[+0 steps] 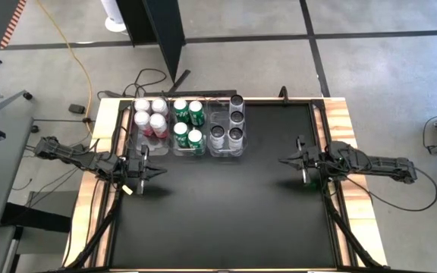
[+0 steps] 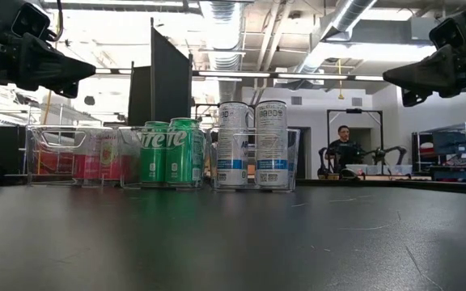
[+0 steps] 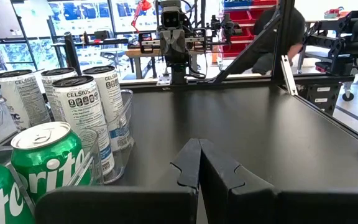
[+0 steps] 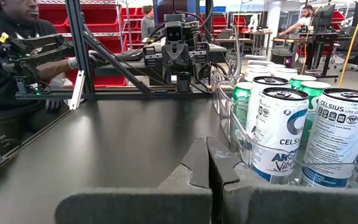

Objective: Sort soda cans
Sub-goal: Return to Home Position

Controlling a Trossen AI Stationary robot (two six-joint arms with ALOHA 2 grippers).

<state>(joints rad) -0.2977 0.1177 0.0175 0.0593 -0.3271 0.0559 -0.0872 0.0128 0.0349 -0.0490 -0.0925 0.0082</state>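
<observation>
Jaws on both arms were pressed together with nothing between them. In its own wrist view, the left gripper (image 3: 199,149) had its two dark fingers meeting tip to tip, and the right gripper (image 4: 206,146) showed the same. Neither touched a can. From above, the left gripper hung over the black table (image 1: 226,220) near the front of the leftmost bin. The right gripper sat well apart from the cans, off to the right of the row. The level view placed both grippers higher than the can tops.

All twelve cans stood upright in three clear bins (image 1: 226,154) set side by side along the far edge of the table. Four pink cans (image 1: 151,119) filled the left bin, four green cans (image 1: 188,123) the middle one, and four Celsius cans (image 1: 227,123) the right one. Those last looked dark from above and pale with a blue band from the side, and stood taller than the green ones.

The green cans carried "Sprite" in white letters, seen only in part: "rite" in the level view and "prite" in the left wrist view. The tall cans read "CELSIUS" in capitals, and one in the right wrist view showed "ARC" lower down. The writing on the pink cans could not be read through the bin wall.
</observation>
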